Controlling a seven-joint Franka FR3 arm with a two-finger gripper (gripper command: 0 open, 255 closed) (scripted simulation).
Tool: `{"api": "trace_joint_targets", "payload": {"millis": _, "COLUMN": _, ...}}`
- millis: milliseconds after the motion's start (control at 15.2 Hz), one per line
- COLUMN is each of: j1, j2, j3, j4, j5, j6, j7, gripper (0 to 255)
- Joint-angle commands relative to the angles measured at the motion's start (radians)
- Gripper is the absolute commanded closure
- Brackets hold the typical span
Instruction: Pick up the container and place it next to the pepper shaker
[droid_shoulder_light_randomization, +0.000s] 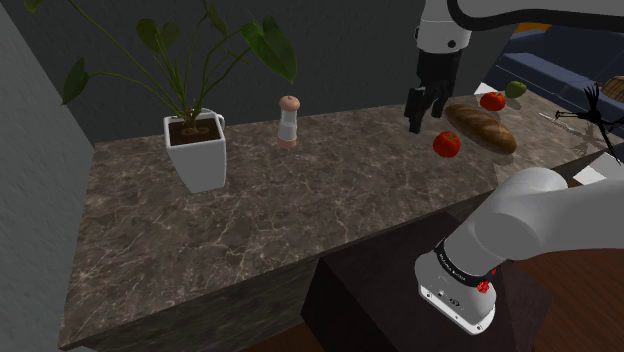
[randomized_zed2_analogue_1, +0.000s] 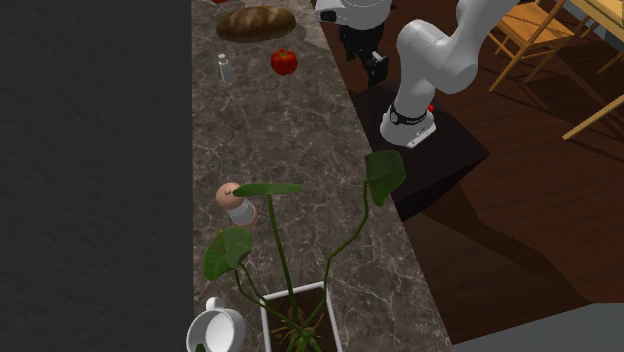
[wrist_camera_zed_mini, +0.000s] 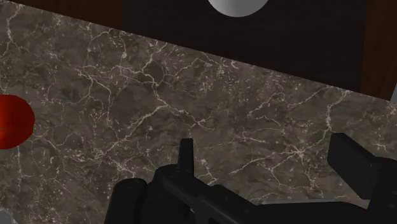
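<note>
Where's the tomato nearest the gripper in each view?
Shoulder view: tomato right of centre, in front of the bread loaf.
Second exterior view: tomato near the top, below the bread loaf.
Wrist view: tomato on the marble counter beside the open gripper, cut by the frame.
Shared landmark: the marble counter.

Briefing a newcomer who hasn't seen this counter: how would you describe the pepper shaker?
On the dark veined stone counter, find the white square planter holding a leafy plant. To its right in the shoulder view, near the back edge, stands the small pepper shaker. Unlike the red tomato and brown bread loaf farther along, it is a pale upright cylinder with a rounded pinkish cap.
</note>
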Motion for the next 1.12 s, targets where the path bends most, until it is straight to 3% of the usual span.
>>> {"api": "trace_joint_targets", "payload": {"millis": 0, "j1": 0.000, "j2": 0.000, "j3": 0.000, "j4": 0.000, "j5": 0.000, "j6": 0.000, "j7": 0.000, "gripper": 0}}
{"api": "trace_joint_targets", "payload": {"millis": 528, "j1": 0.006, "j2": 0.263, "j3": -0.007, "j4": 0.087, "j5": 0.014, "j6": 0.246, "j7": -0.021, "gripper": 0}}
{"api": "trace_joint_targets", "payload": {"millis": 1056, "j1": 0.015, "j2": 0.534, "j3": -0.007, "j4": 0.251, "j5": 0.030, "j6": 0.422, "j7": -0.047, "gripper": 0}}
